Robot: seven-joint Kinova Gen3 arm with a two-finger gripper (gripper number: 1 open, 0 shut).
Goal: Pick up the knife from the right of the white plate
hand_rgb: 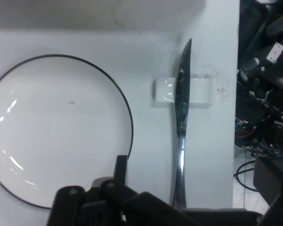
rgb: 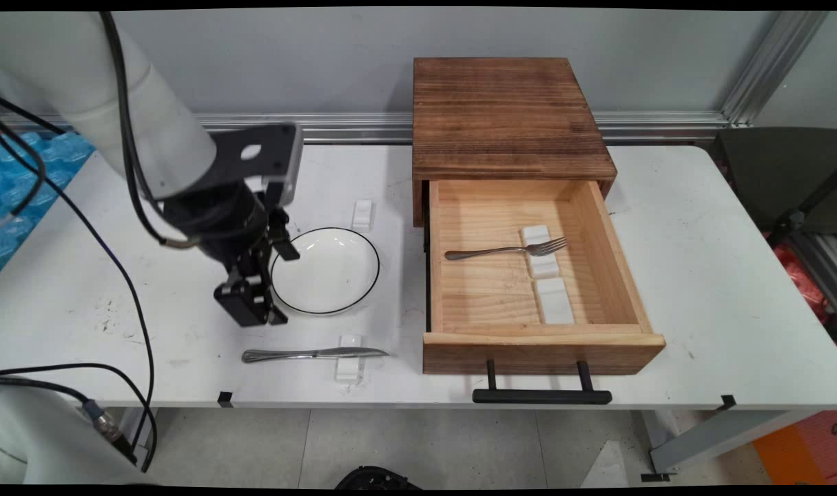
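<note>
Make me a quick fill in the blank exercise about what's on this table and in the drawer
1. The fork lies inside the open wooden ____.
2. The knife has its blade propped on a small white ____.
3. The gripper hangs beside the left rim of the white ____.
4. The plate's rim is edged in ____.

Missing words: drawer; rest; plate; black

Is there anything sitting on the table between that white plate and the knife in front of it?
Nothing: bare table separates the plate from the knife, clearest in the hand view.
</note>
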